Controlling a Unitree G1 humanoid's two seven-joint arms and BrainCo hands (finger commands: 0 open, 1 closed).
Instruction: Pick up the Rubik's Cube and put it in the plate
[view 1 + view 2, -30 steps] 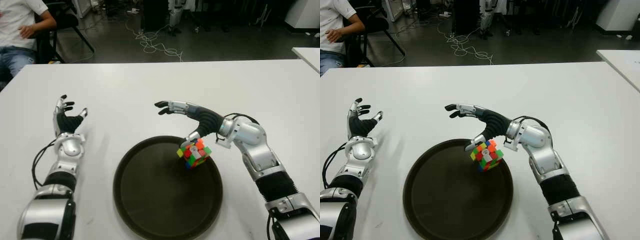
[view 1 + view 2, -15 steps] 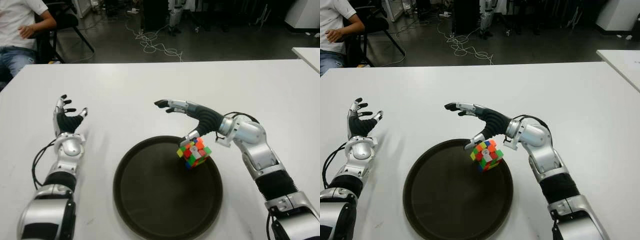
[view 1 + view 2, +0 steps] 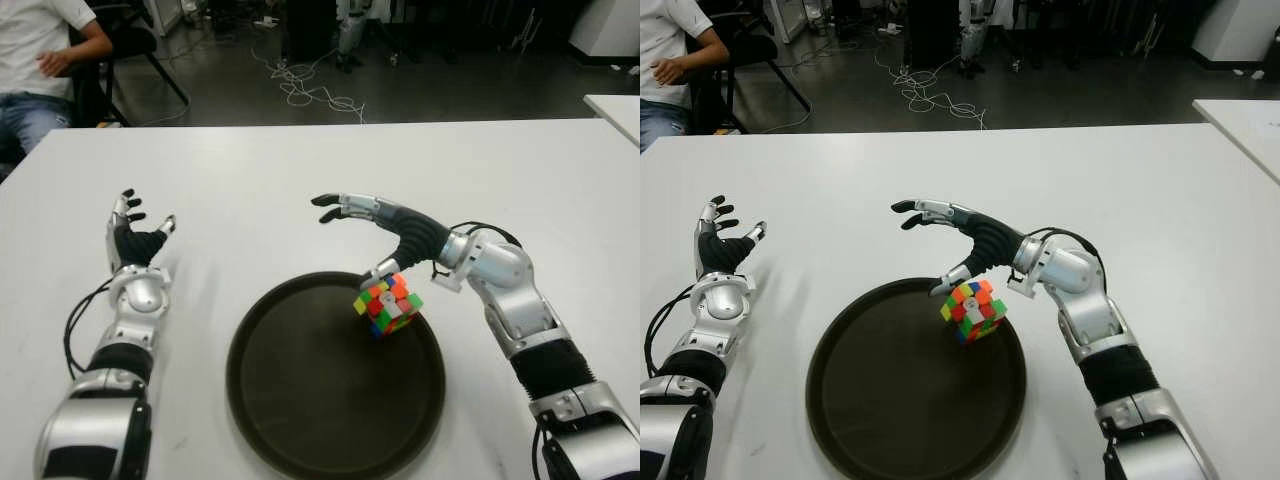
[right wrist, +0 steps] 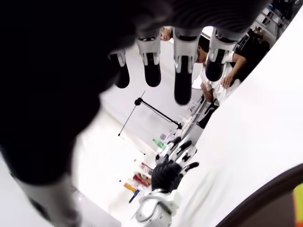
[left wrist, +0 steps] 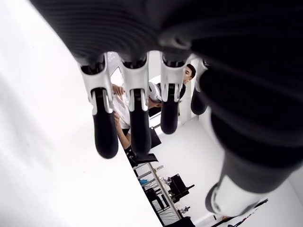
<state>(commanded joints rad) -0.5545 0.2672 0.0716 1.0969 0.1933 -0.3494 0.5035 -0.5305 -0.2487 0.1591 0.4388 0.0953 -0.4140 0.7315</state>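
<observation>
Resting on a corner in the far right part of the dark round plate, the Rubik's Cube sits tilted, with the right robot hand just above and behind it. That robot hand is released: its fingers stretch out flat toward the left over the plate's far rim, and its thumb hangs down close to the cube's top, though contact cannot be made out. The left robot hand shows on the left of the plate, well apart from it, palm facing inward with fingers spread and holding nothing. The white surface is bare beyond the plate and runs to a far edge. Past it lies a dark floor with loose white cables, and a seated person at the far left.
</observation>
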